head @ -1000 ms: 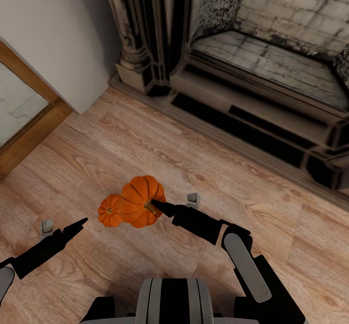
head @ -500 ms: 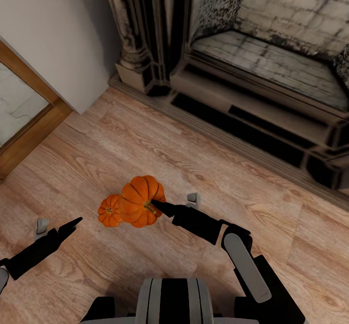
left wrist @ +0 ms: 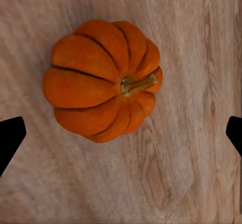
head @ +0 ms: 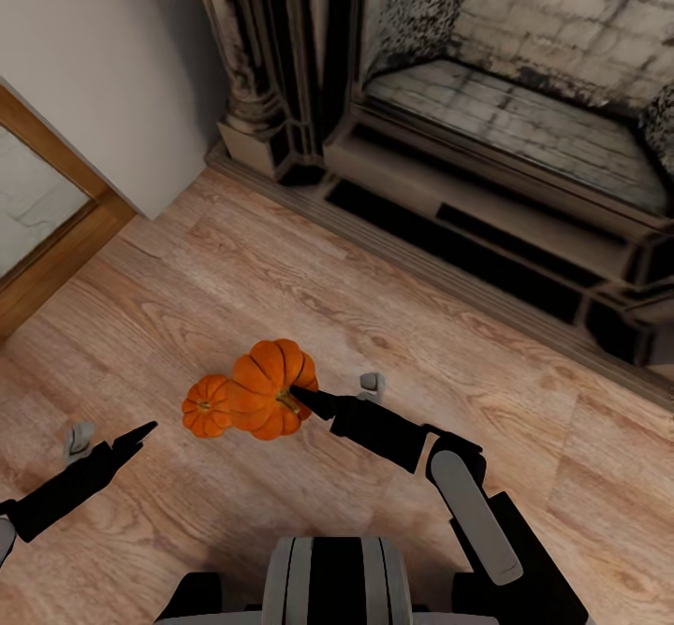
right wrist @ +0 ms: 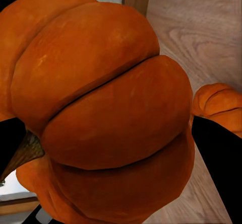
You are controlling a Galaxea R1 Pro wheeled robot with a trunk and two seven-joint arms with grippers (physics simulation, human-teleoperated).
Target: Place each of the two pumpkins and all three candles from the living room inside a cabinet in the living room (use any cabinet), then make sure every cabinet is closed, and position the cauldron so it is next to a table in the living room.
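Orange held pumpkin (head: 271, 386) clamped in right jaws, left wrist view shows floor pumpkin (left wrist: 101, 80) between spread left jaws

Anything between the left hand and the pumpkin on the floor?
No. In the head view, only bare wood floor separates the left hand from the smaller pumpkin.

Wood plank floor (head: 393, 260), light grain. Dark, worn stone fireplace (head: 487, 185) along the far side, with a column (head: 257, 54) at its near corner and pale brick (head: 571, 17) lining the inside. Plain white wall (head: 103, 54) beside it; wood-framed panel (head: 47, 223) at the edge.
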